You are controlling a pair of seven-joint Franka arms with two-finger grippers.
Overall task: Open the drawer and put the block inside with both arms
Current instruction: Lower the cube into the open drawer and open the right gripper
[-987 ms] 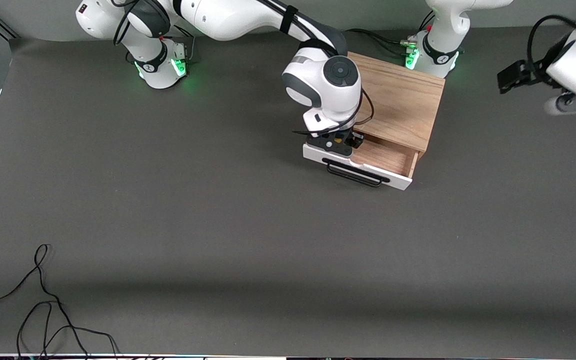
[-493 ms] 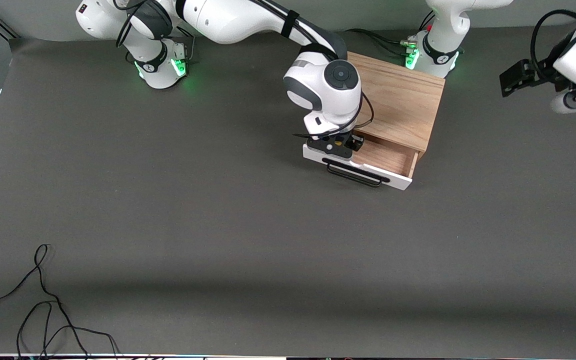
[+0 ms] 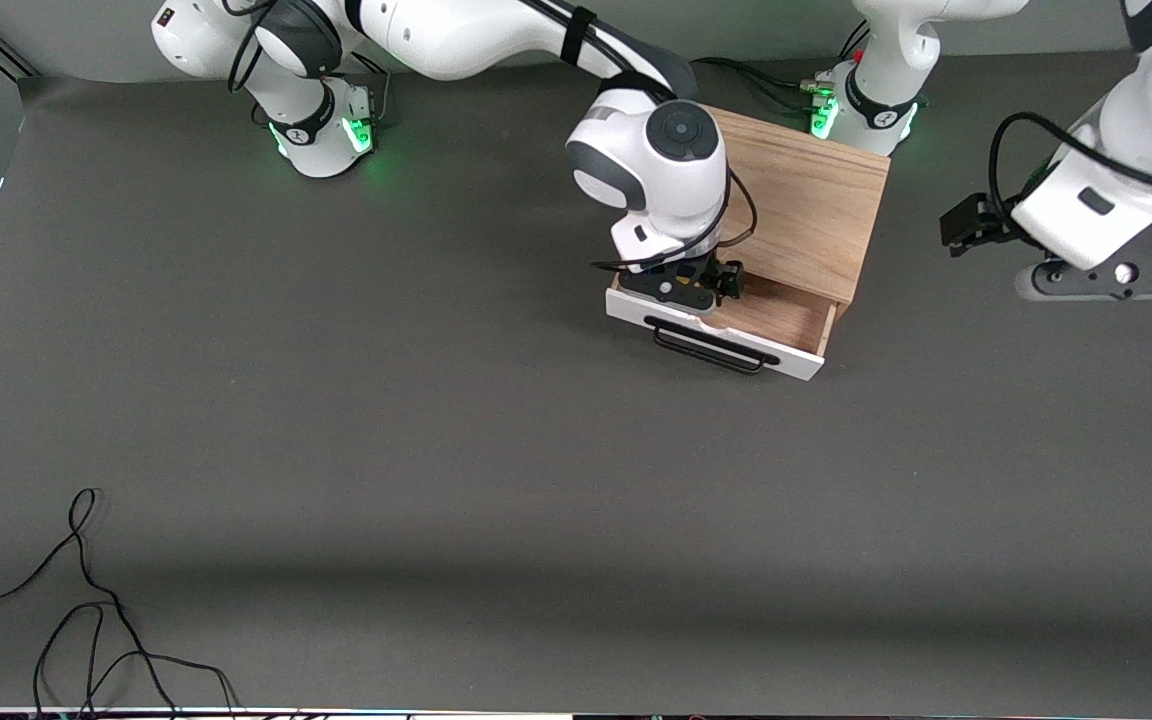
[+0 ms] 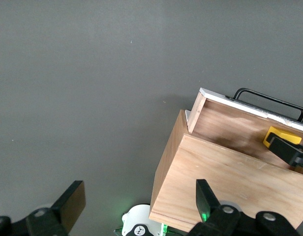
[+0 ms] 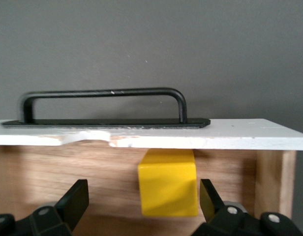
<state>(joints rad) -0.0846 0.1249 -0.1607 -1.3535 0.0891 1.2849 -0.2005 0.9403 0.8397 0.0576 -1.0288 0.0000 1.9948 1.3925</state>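
On the grey table your open drawer holds the block, just inside its front. The right gripper hovers spread around it, clear; lifting crookedly could clip it. The left gripper waits, spread and empty, over the table off the cabinet's end.

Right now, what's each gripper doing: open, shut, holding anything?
Left gripper: open, empty, over the table at the left arm's end.
Right gripper: open over the drawer; the block sits between its jaws, ungripped.

Two robot arms: right arm, left arm. One wooden cabinet, one open drawer with one black bar handle. One yellow block. One loose black cable on counter.
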